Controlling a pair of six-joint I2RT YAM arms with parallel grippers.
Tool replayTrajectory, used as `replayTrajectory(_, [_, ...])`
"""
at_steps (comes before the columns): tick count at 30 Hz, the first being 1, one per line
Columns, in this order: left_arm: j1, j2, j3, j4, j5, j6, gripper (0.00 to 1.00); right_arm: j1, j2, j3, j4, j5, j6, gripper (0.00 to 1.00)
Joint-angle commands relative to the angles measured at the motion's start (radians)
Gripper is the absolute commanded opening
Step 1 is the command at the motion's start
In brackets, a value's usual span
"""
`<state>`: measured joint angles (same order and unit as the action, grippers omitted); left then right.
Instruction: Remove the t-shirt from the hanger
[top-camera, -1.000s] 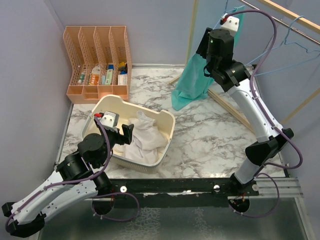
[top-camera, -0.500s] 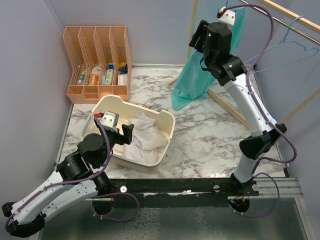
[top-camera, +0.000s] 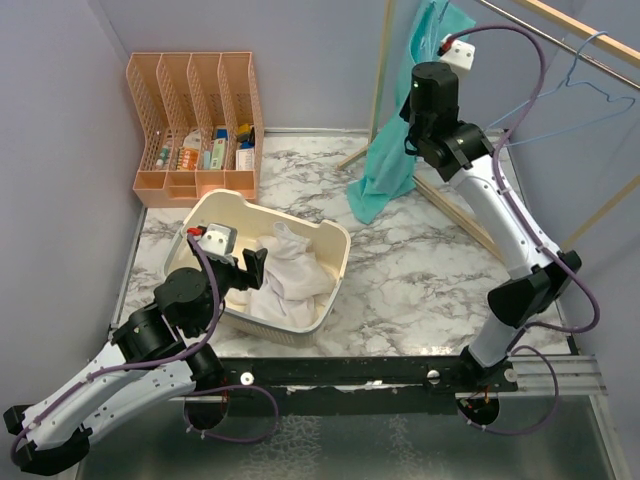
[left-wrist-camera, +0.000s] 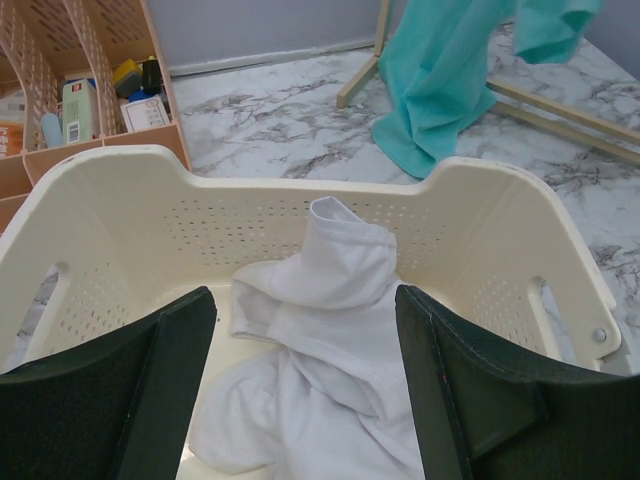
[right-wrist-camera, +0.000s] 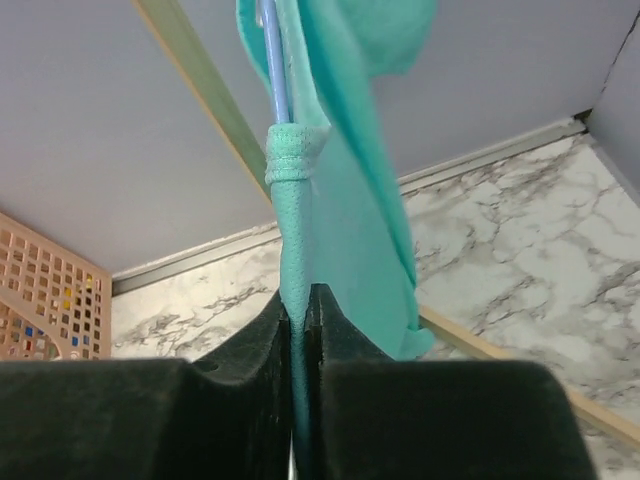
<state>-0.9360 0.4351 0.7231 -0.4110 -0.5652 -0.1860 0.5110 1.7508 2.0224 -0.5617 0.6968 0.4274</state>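
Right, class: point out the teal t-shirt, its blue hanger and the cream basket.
teal t-shirt (top-camera: 385, 165), top external view, lower drape
blue hanger (right-wrist-camera: 272, 60), right wrist view, bare rod above bunched cloth
cream basket (left-wrist-camera: 300, 215), left wrist view, perforated far wall

Robot lab test cell
Lilac panels (top-camera: 60, 150) wall in a marble-pattern table (top-camera: 420, 270); a mounting rail (top-camera: 350, 378) lines the table's near edge.
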Motion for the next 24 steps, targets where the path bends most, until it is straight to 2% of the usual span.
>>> replayTrajectory(1, [0.003,0.008,-0.010,0.032,0.014,0.006,0.75,0.001,-0.119,-0.076,0.117,0.092,-0.071,0.01])
replayTrajectory(8, [0.003,0.022,-0.008,0.031,0.019,0.005,0.75,0.001,-0.206,-0.212,0.347,0.080,-0.217,0.01])
replayTrajectory(13, [0.003,0.018,-0.008,0.026,0.018,0.006,0.75,0.001,-0.231,-0.234,0.443,0.082,-0.271,0.01])
replayTrajectory(16, [0.003,0.014,-0.008,0.028,0.018,0.006,0.75,0.001,-0.242,-0.218,0.422,0.054,-0.260,0.01])
replayTrajectory(19, [0.003,0.015,-0.010,0.031,0.023,0.008,0.75,0.001,-0.265,-0.194,0.309,-0.008,-0.205,0.01])
replayTrajectory(24, [0.003,0.023,-0.011,0.039,0.037,0.013,0.75,0.001,-0.379,-0.266,0.252,-0.121,-0.171,0.01])
